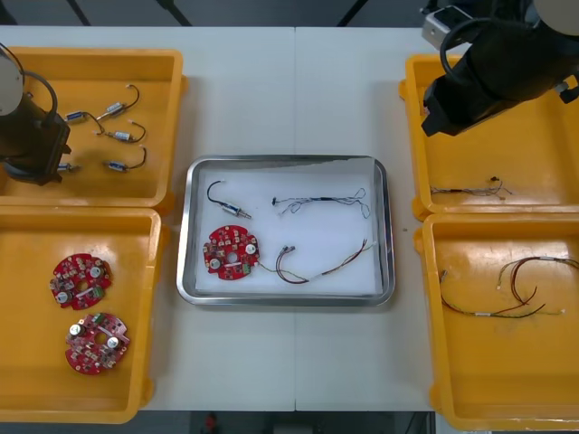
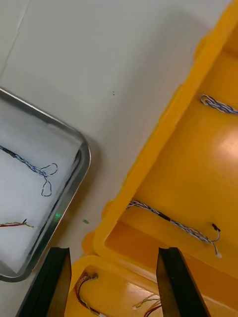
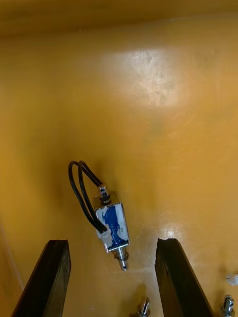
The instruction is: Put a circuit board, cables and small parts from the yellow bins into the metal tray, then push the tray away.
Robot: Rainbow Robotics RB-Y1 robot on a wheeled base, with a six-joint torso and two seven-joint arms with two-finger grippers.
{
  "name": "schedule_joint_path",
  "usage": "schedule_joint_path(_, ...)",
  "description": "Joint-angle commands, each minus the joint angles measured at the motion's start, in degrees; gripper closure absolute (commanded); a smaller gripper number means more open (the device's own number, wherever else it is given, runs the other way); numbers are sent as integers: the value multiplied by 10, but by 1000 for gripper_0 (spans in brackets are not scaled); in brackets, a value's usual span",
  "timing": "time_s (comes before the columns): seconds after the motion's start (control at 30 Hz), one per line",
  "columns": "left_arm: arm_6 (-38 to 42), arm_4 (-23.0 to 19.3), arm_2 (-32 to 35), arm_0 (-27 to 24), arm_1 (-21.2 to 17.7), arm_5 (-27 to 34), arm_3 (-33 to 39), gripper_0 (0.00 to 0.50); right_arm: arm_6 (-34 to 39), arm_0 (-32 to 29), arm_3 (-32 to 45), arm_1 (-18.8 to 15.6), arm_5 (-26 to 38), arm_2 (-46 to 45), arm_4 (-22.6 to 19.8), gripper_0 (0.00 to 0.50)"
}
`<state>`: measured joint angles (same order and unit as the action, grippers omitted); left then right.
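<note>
Going after a small metal part [image 3: 111,228] on the floor of the far left yellow bin [image 1: 109,56]. Looks hard and light: a little silver box with a blue band, a pin at one end and a thin black wire loop [image 3: 79,193] at the other. Probably smooth and a bit slippery, so needs a firm, even squeeze. Best to pinch the boxy middle across its flat sides. Better not to grab the wire, soft and bendy and likely to slide out. Lies flat and a little slanted, about halfway between the two fingers [image 3: 54,257] of the left gripper [image 3: 113,243], touching neither, with the wire end reaching out past the tips. Fingers spread wide, holding nothing. Hard to tell how high above the bin floor. Points nearly the same way as the fingers, so closing should meet the long sides. Over the inner rim of the far right bin [image 1: 534,154], the right gripper [image 2: 114,252], fingers wide and empty too. Between the bins on the bench [image 1: 298,90], the metal tray [image 1: 288,161].
</note>
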<state>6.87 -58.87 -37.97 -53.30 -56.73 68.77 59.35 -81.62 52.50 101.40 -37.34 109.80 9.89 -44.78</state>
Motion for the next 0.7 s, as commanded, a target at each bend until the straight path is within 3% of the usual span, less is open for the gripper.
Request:
schedule_joint_path(0.03, -42, 8, -29, 0, 4, -17, -5, 0, 68, -35, 43, -39, 2, -47, 10, 0)
schedule_joint_path(0.4, -59, 8, -32, 0, 16, -40, -41, 0, 197, -103, 81, -85, 2, -86, 9, 0)
schedule_joint_path(0.57, -68, 10, -32, 0, 22, -50, -49, 0, 217, -136, 86, -95, 2, -119, 0, 0)
schedule_joint_path(0.6, -69, 10, -32, 0, 22, -49, -49, 23, 218, -143, 87, -97, 2, -123, -1, 0)
schedule_joint_path(0.67, -73, 10, -33, 0, 24, -50, -49, 197, 219, -157, 90, -106, 2, -131, -4, 0)
schedule_joint_path(0.7, -74, 10, -38, 0, 24, -51, -49, 347, 221, -166, 92, -109, 2, -135, -7, 0)
